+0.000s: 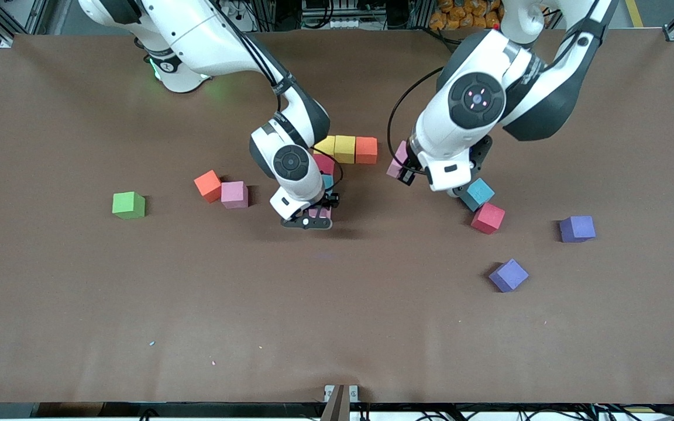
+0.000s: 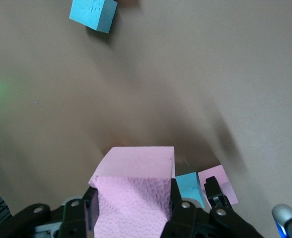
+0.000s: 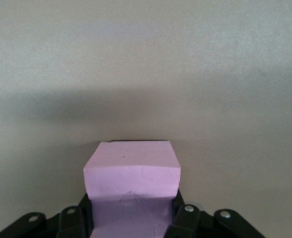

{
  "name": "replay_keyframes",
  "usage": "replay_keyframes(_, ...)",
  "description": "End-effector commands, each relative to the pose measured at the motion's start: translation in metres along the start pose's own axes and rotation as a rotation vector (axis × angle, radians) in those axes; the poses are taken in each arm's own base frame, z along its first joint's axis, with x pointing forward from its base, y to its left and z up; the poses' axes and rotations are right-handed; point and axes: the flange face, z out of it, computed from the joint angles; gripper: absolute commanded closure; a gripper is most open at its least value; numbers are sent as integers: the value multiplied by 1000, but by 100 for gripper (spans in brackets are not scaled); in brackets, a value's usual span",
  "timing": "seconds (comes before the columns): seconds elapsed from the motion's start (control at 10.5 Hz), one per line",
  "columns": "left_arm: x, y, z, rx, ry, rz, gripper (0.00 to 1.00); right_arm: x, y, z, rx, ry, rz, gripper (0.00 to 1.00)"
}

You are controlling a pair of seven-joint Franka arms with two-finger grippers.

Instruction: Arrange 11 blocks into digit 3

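A partial figure lies mid-table: two yellow cubes (image 1: 337,147) and an orange cube (image 1: 366,149) in a bar, with a red cube (image 1: 324,163) and a light blue cube (image 1: 329,180) in a column from it. My right gripper (image 1: 317,215) (image 3: 131,210) is shut on a pink cube (image 3: 131,168) low at the column's end, next to the light blue cube. My left gripper (image 1: 400,167) (image 2: 133,198) is shut on another pink cube (image 2: 136,171) (image 1: 398,158) above the table beside the orange cube.
A loose orange-red cube (image 1: 207,186), pink cube (image 1: 234,195) and green cube (image 1: 129,205) lie toward the right arm's end. A light blue cube (image 1: 478,193), red cube (image 1: 487,218) and two purple cubes (image 1: 577,228) (image 1: 508,275) lie toward the left arm's end.
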Motion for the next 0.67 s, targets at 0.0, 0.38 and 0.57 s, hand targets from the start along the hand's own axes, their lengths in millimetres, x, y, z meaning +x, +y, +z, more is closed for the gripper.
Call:
replay_keyframes(0.0, 17, 4, 12, 12, -18, -34, 100, -1, -2, 1, 6, -10, 16, 100)
replay_keyframes(0.38, 44, 18, 34, 7, 12, -46, 100, -3, 2, 8, 3, -10, 18, 100)
replay_keyframes(0.57, 50, 28, 47, -12, 15, -49, 100, -5, 1, 9, 2, -11, 17, 94)
